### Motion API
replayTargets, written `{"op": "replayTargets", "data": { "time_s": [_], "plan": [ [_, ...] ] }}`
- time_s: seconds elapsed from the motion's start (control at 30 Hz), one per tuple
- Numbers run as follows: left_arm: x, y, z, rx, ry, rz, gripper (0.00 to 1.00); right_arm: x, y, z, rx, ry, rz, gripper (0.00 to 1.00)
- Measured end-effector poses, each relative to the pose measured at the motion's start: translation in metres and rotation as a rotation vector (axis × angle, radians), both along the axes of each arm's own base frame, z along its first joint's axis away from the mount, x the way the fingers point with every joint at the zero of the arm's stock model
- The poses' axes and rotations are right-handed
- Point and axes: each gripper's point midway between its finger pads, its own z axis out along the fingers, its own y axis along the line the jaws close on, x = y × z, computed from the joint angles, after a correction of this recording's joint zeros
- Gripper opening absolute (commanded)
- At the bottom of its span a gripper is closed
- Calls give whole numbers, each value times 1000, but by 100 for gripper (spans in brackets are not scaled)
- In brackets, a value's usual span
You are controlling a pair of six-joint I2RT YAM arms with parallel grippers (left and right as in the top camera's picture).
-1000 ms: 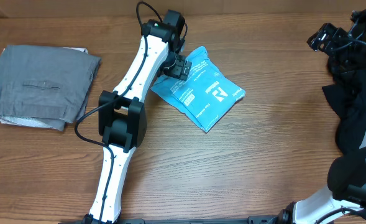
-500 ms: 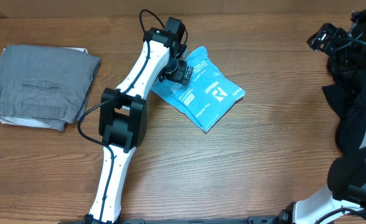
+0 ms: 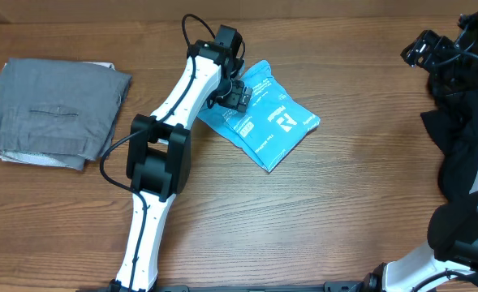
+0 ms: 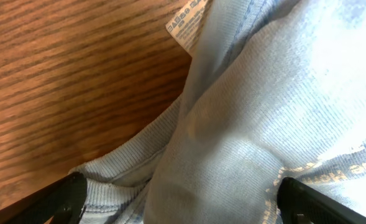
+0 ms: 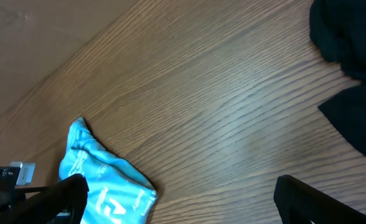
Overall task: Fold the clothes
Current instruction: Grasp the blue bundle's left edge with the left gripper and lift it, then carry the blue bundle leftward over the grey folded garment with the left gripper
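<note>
The light blue T-shirt (image 3: 267,122) lies folded into a small packet at the table's middle, white lettering up. My left gripper (image 3: 237,93) is down at its upper-left edge. In the left wrist view its fingers (image 4: 183,199) are wide open, with the shirt's collar and body (image 4: 263,112) between them and the neck label (image 4: 189,18) showing. My right gripper (image 3: 421,50) is at the far right back, away from the shirt. In the right wrist view it (image 5: 179,199) is open and empty, high over the table, with the shirt (image 5: 108,180) at lower left.
A folded grey garment (image 3: 56,113) lies at the table's left. A heap of black clothes (image 3: 466,138) lies at the right edge, also seen in the right wrist view (image 5: 350,37). Bare wood lies in front of the shirt.
My left arm has come down a little over the shirt's edge. The shirt and the right arm have not moved.
</note>
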Motion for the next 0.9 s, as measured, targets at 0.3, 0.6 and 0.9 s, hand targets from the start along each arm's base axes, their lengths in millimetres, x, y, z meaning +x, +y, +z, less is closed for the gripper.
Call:
{"op": "replayTargets", "data": {
  "time_s": [0.3, 0.6, 0.9],
  "plan": [
    [-8, -9, -3, -50, 15, 15, 52, 0, 0, 0, 0, 0, 1, 100],
    [-13, -17, -2, -86, 36, 6, 4, 0, 0, 0, 0, -1, 1, 100],
    [-15, -16, 2, -89, 56, 12, 4, 0, 0, 0, 0, 0, 0, 100]
  ]
}}
